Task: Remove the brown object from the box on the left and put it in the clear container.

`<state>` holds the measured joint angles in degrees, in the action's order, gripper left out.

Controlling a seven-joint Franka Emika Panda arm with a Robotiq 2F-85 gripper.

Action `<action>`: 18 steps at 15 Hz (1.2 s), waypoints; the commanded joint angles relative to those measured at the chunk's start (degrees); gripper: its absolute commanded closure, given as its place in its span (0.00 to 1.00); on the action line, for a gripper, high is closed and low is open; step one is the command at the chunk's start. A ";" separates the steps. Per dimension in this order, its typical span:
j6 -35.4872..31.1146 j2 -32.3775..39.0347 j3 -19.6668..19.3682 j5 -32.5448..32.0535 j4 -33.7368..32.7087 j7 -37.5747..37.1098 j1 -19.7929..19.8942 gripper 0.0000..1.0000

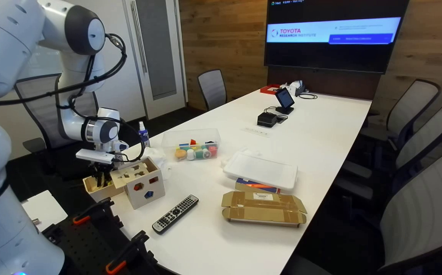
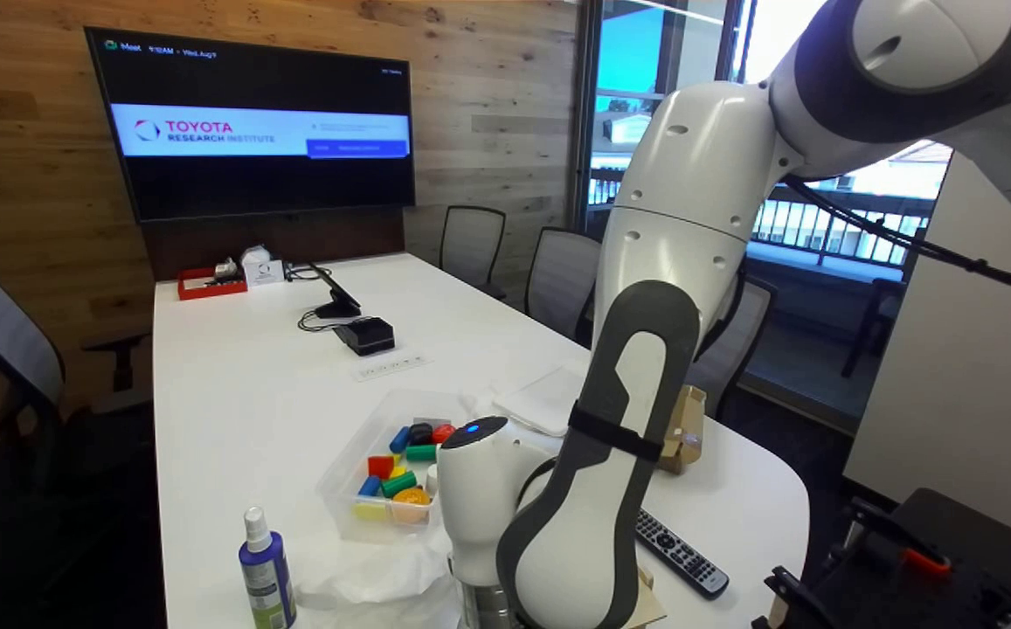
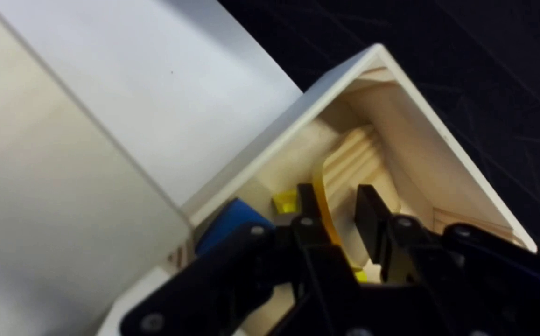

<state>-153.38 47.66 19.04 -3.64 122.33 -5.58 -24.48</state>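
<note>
Just beside a blue block (image 3: 234, 221), inside the open box (image 3: 419, 140), fingers (image 3: 372, 224) straddle a wooden piece (image 3: 358, 161), grip unclear

An office meeting room: a long white table (image 1: 320, 137) stretches away from the black two-fingered claw (image 3: 336, 200), black-framed grey mesh chairs (image 1: 212, 90) along it; well beyond the claw, a wide black wall screen (image 1: 331, 55) reads "Toyota Research Institute".

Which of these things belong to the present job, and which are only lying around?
Part of the job:
black gripper
yellow-edged, wood-grained piece, probably the brown object
open pale wooden box
clear plastic container
perhaps the cube-like, holed pale wooden box

Only lying around:
black-and-grey remote control
white-capped blue spray bottle
flat brown cardboard package
</note>
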 commanded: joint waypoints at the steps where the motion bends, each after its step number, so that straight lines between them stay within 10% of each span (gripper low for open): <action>1: 1.87 0.19 1.33 2.03 -0.78 2.42 1.65 0.99; 18: 3.96 -14.83 1.03 3.12 2.54 6.50 7.60 0.98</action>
<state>-152.90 38.82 20.14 -1.00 122.57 -1.19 -17.69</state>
